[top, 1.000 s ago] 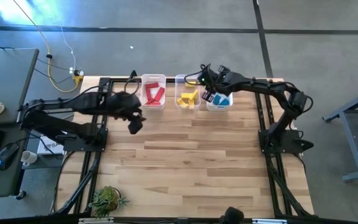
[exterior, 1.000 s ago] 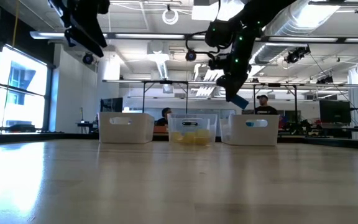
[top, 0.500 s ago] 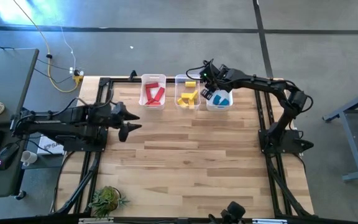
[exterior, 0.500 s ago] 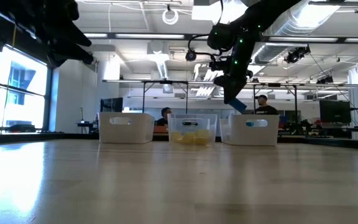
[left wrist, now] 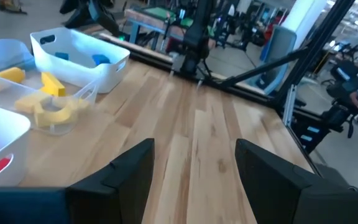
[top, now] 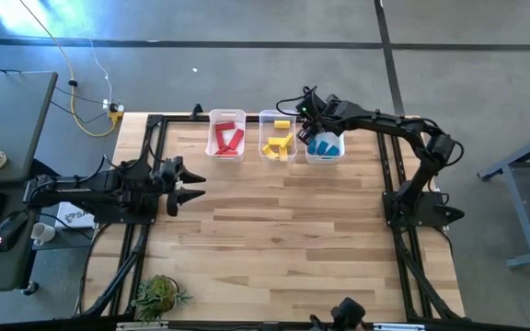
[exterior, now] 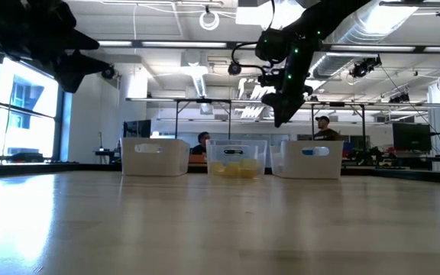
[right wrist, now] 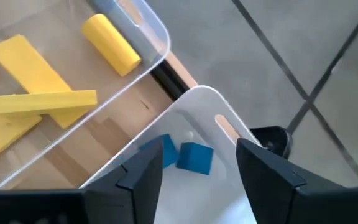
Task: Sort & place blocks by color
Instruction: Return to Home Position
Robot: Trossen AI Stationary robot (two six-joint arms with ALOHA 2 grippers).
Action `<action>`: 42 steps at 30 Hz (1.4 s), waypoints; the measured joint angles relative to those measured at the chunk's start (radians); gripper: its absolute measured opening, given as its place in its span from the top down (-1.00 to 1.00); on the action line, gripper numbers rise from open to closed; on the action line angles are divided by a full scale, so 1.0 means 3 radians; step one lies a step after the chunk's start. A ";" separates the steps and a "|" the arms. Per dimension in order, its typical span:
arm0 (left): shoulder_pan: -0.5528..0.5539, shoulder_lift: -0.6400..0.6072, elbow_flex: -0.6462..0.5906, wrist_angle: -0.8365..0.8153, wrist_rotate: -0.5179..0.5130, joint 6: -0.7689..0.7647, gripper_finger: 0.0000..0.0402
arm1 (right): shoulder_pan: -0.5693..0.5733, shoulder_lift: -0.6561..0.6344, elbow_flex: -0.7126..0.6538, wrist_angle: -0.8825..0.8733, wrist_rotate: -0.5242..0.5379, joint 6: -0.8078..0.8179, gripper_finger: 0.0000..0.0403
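Red blocks [top: 228, 140]: high view, not low

Red blocks [top: 227, 140], yellow blocks [top: 279, 145], blue blocks [top: 327, 146]. One clear bin [exterior: 236, 147], two white bins [exterior: 155, 156]. Surface [top: 274, 230] is pale wood with darker plank streaks, arms [top: 385, 124] are black, floor's [top: 247, 74] grey, plant's [top: 159, 296] green.

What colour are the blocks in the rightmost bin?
The blocks are blue, clearest in the right wrist view.

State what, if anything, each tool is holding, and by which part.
Nothing is held. The right tool hangs open above the blue blocks in their bin; the left tool is open and empty over the table.
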 joint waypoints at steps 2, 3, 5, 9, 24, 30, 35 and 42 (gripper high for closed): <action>0.0000 -0.0087 -0.0091 0.0075 0.0002 0.0023 -0.06 | 0.0000 -0.0005 0.0000 0.0001 -0.0159 -0.0008 0.05; 0.0000 -0.0128 -0.0129 0.0093 0.0002 0.0026 -0.06 | 0.0000 -0.0006 0.0000 0.0001 -0.0279 -0.0027 0.05; 0.0000 -0.0203 -0.0188 0.0093 0.0001 0.0025 -0.06 | 0.0001 -0.0006 0.0000 -0.0011 -0.0545 -0.0028 0.05; 0.0000 -0.0316 -0.0284 0.0123 0.0059 0.0049 -0.06 | 0.0003 -0.0006 0.0000 -0.0043 -0.1040 -0.0024 0.05; 0.0001 -0.0414 -0.0667 0.0767 0.0203 0.0280 -0.06 | 0.0141 -0.0719 0.0000 -0.0189 -0.1573 -0.0173 0.04; 0.0001 -0.0413 -0.0664 0.0762 0.0204 0.0338 -0.06 | 0.0358 -0.1212 0.0000 -0.0241 -0.1549 -0.0179 0.04; -0.0006 -0.0413 -0.0661 0.0742 0.0203 0.0334 -0.06 | 0.0611 -0.1529 0.0000 -0.0247 -0.1547 -0.0217 0.04; -0.0006 -0.0413 -0.0661 0.0706 0.0167 0.0414 -0.06 | 0.0963 -0.2072 -0.0926 0.0475 -0.1337 0.0001 0.04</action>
